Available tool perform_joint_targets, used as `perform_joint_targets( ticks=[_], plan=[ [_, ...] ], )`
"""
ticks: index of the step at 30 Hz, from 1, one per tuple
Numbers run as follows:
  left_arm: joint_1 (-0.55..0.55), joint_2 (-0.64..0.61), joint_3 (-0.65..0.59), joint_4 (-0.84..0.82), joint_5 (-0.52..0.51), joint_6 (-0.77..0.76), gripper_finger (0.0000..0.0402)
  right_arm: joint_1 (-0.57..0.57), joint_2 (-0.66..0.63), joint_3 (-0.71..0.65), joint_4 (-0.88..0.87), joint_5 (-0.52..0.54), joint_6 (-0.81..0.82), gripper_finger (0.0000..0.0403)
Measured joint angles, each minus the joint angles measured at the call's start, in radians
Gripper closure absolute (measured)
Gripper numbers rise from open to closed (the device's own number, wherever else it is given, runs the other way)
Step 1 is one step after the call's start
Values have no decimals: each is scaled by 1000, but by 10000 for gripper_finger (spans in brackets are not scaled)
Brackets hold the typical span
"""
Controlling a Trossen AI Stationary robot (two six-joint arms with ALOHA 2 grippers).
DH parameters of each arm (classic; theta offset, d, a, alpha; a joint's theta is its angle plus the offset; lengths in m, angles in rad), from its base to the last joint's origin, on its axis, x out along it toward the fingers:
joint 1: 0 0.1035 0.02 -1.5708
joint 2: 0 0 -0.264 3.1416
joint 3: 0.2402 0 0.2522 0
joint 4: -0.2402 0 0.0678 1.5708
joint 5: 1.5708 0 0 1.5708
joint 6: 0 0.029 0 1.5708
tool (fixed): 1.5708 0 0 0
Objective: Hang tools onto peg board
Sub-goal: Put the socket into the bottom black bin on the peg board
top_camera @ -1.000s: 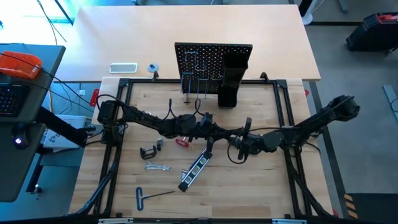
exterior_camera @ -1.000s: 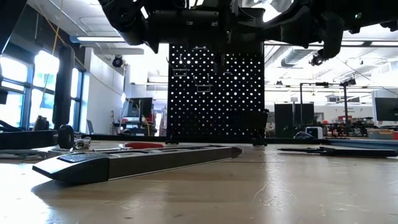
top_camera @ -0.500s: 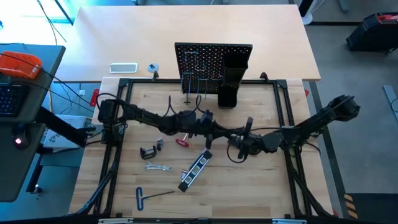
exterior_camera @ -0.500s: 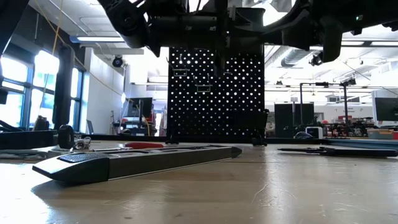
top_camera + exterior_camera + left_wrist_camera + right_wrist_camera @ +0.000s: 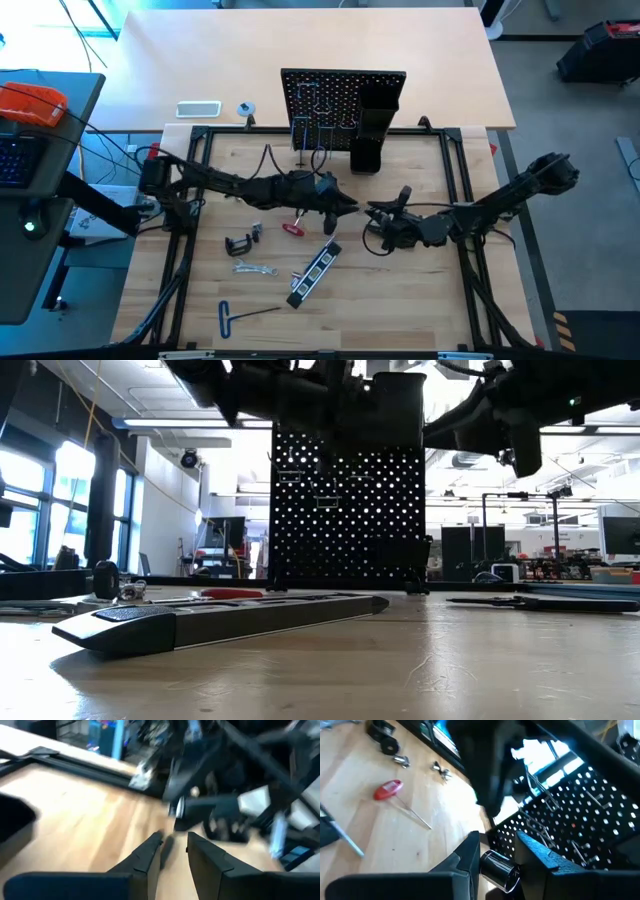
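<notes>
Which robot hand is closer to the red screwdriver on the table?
The left one. The left gripper hangs a little to the right of the red screwdriver and toward the peg board. The right gripper is farther right, past the left one.

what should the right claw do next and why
Probably lift toward the peg board: the right claw seems to pinch a dark cylindrical piece and faces the board's hooks, while the left claw stands open and empty nearby, so nothing else appears to hold that piece.
</notes>
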Motion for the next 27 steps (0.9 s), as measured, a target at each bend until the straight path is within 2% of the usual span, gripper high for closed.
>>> perform_joint_targets(
  ticks=[4,10,21,27],
  plan=[
    [-18,-48,0,-174,-68,78,311,-58,0,0,-27,-15,69,316],
    [-49,-82,0,-334,-120,122,311,-198,0,1,-97,-151,175,316],
    [-113,-83,0,-491,-146,178,311,-527,24,2,-57,-446,245,316],
    [-165,-83,-12,-534,-233,243,311,-646,112,2,38,-567,254,316]
  ],
)
